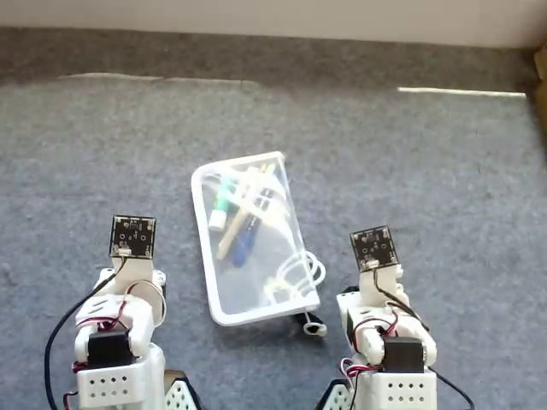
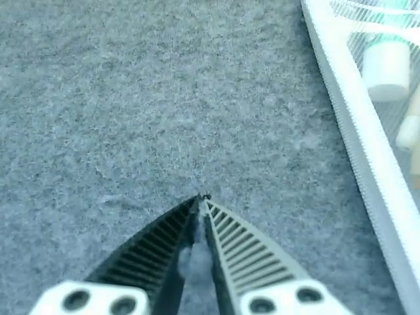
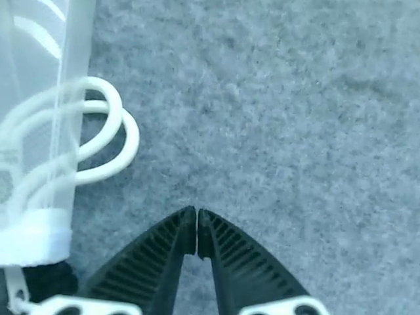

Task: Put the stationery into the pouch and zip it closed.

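Observation:
A clear mesh pouch (image 1: 253,248) with white edging lies on the grey carpet between the two arms. Inside it I see pens, a green-and-white marker (image 1: 224,202) and a blue pen (image 1: 245,239). A white coiled cable (image 1: 301,272) sticks partly out of the pouch's side, and its loops (image 3: 108,134) show in the right wrist view. A small black zipper pull (image 1: 311,325) lies at the pouch's near corner. My left gripper (image 2: 202,197) is shut and empty over bare carpet beside the pouch edge (image 2: 357,151). My right gripper (image 3: 196,211) is shut and empty, close to the cable.
Grey carpet (image 1: 427,171) covers the whole work area, with open room on both outer sides of the pouch and beyond it. A pale wall edge (image 1: 273,21) runs along the far side. A brown object (image 1: 541,85) peeks in at the far right edge.

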Action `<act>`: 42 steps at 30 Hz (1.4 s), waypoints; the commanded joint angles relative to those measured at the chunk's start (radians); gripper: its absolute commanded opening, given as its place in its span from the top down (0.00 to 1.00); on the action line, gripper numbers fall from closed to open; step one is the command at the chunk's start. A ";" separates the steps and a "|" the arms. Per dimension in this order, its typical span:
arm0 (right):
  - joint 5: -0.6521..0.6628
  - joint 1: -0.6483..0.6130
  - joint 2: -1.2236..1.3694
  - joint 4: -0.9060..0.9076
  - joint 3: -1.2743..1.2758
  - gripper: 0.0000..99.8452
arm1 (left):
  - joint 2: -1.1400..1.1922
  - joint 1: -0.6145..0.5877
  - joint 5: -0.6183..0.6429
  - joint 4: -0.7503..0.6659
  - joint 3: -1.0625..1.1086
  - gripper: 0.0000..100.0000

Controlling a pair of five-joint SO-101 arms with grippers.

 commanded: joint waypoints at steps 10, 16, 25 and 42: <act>-0.336 0.010 -0.010 0.001 0.110 0.99 | -0.010 -0.008 -0.003 0.166 0.022 0.99; -0.327 0.012 -0.010 0.001 0.110 0.99 | -0.010 -0.012 -0.003 0.166 0.022 0.99; -0.328 0.012 -0.010 0.001 0.110 0.99 | -0.010 -0.010 -0.003 0.166 0.022 0.99; -0.328 0.012 -0.010 0.001 0.110 0.99 | -0.010 -0.010 -0.003 0.166 0.022 0.99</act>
